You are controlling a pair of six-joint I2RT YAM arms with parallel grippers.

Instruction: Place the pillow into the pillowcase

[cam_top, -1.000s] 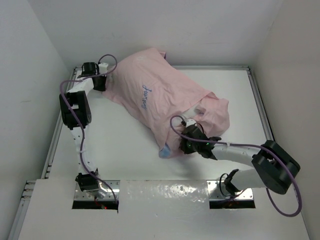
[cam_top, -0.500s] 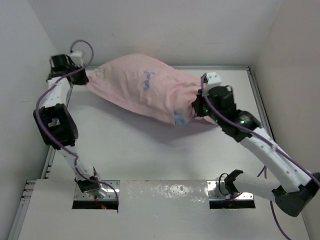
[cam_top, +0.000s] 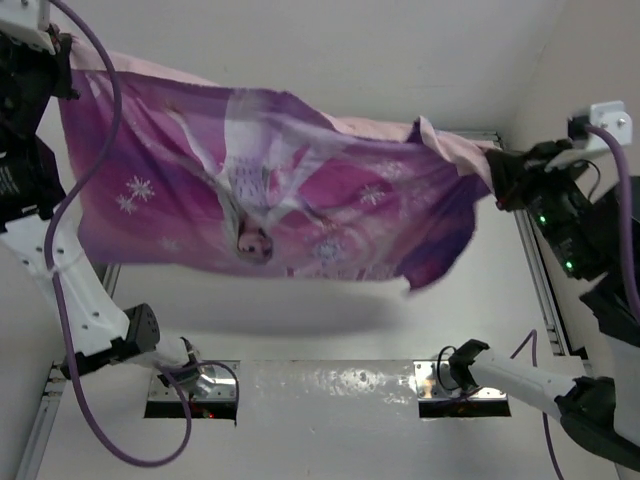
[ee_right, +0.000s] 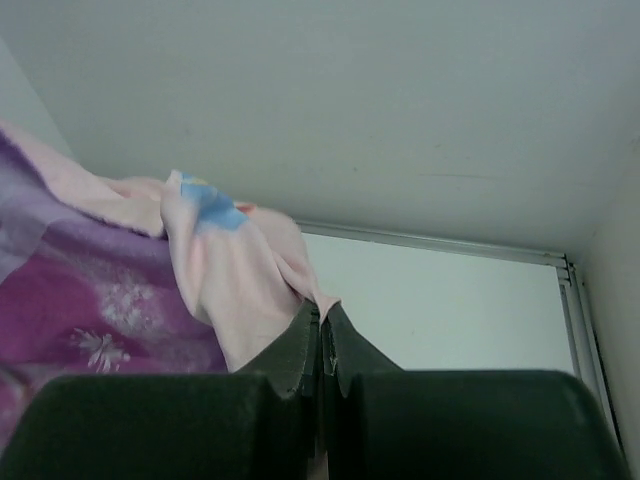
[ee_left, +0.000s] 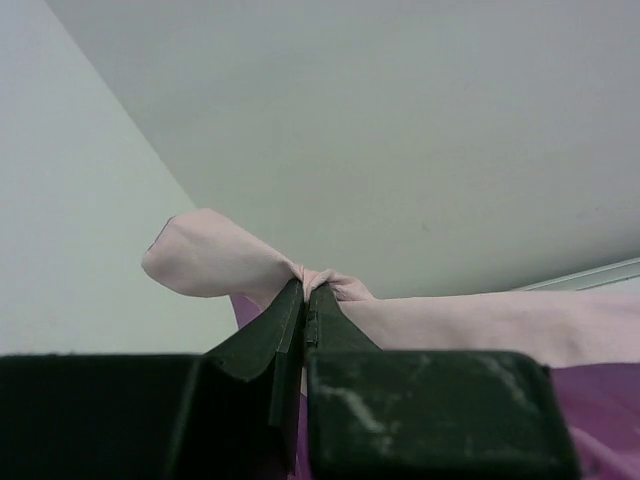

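The pillowcase (cam_top: 260,200) hangs stretched wide in the air above the table, its purple printed princess side facing the top camera. My left gripper (cam_top: 52,62) is high at the far left, shut on a bunched pale pink corner (ee_left: 215,262); the jaws pinch the fabric at the left gripper's tip (ee_left: 305,292). My right gripper (cam_top: 497,180) is high at the right, shut on the opposite pink corner (ee_right: 235,265), pinched at the right gripper's tip (ee_right: 322,312). The pillow is out of view; the hanging fabric hides the table behind it.
The white table (cam_top: 330,320) lies below with the fabric's shadow on it. White walls close in on the left, back and right. A metal rail (cam_top: 535,280) runs along the right table edge. Both arm bases (cam_top: 190,385) sit at the near edge.
Both arms have swung up and apart. The fabric bundle that lay on the table is now lifted and spread flat in the air, printed side toward the camera.
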